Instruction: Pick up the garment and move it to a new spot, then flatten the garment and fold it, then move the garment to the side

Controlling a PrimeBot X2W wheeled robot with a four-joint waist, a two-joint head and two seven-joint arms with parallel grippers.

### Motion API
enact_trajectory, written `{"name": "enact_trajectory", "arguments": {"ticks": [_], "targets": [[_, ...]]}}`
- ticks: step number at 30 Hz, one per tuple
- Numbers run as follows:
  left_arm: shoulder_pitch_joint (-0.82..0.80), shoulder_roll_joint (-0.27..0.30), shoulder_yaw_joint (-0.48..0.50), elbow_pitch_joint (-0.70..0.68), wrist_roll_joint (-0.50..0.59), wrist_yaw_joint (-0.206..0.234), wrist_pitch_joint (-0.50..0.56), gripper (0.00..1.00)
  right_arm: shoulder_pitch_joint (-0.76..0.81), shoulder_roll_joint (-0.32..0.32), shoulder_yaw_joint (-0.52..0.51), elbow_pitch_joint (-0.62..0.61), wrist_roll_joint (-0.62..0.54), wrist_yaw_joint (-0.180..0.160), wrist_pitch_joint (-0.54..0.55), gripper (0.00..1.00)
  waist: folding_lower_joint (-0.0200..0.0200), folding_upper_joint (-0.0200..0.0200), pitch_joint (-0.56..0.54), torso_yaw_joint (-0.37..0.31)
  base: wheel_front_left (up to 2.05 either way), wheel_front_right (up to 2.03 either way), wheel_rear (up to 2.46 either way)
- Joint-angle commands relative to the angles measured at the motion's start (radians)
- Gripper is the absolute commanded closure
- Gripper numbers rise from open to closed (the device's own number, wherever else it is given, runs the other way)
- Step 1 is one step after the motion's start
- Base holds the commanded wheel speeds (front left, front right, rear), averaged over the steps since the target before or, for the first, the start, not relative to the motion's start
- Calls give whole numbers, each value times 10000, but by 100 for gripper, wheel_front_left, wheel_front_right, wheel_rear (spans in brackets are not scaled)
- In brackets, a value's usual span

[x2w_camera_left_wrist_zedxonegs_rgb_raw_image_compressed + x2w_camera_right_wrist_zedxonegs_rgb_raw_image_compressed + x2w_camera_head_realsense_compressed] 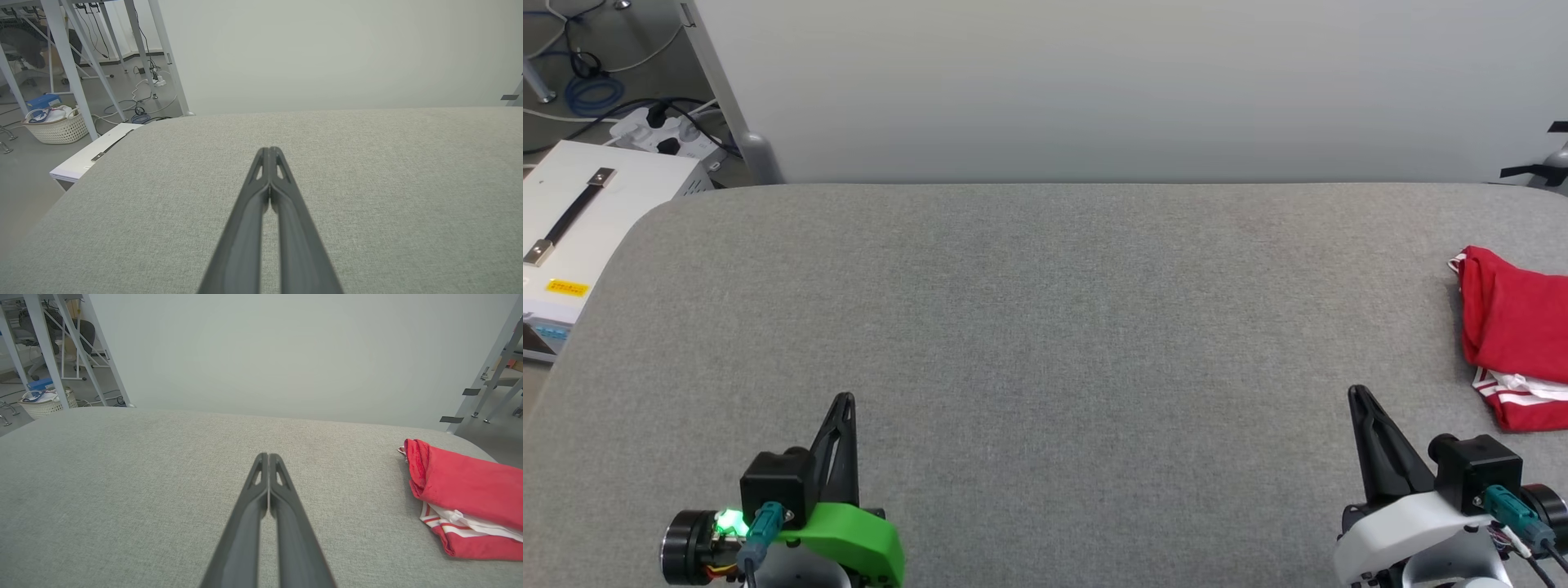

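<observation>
The garment (1515, 327) is a red shirt with red-and-white striped trim, folded into a compact bundle at the far right edge of the grey table (1045, 327). In the right wrist view the garment (466, 494) lies to the right of my fingers. My right gripper (1357, 394) is shut and empty, low at the front right, a short way left of the bundle. At the front left, my left gripper (846, 398) is also shut on nothing. Both sets of fingertips meet in the wrist views: left gripper (269, 149), right gripper (268, 455).
A pale wall panel (1094, 82) stands behind the table. Left of the table sits a white case with a black handle (580, 212), with cables and a power strip (662, 131) on the floor. A white basket (57, 124) stands farther left.
</observation>
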Motion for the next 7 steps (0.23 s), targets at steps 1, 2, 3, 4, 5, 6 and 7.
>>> {"name": "enact_trajectory", "arguments": {"ticks": [1,2,3,4,5,6,7], "targets": [[-210,-56,52,-56,116,59,42,100,-180,13,-6,19,-134,-4,48,100,0,0,-1,-6,0,0,0],[-217,-57,56,-57,120,62,60,100,-189,13,-6,20,-147,-4,65,100,0,0,-1,-11,0,0,0],[-226,-57,61,-59,125,64,82,100,-200,14,-6,22,-164,-4,86,100,0,0,-2,-16,0,0,0],[-233,-58,64,-61,129,67,100,100,-208,14,-6,23,-177,-4,103,100,0,0,-3,-20,0,0,0],[-242,-59,69,-63,134,69,122,100,-219,15,-6,24,-194,-4,124,100,0,0,-3,-25,0,0,0],[-249,-60,72,-64,138,72,140,100,-227,15,-6,25,-207,-4,141,100,0,0,-4,-29,0,0,0],[-258,-61,77,-66,143,75,162,100,-238,16,-6,27,-223,-4,162,100,0,0,-5,-34,0,0,0]]}}
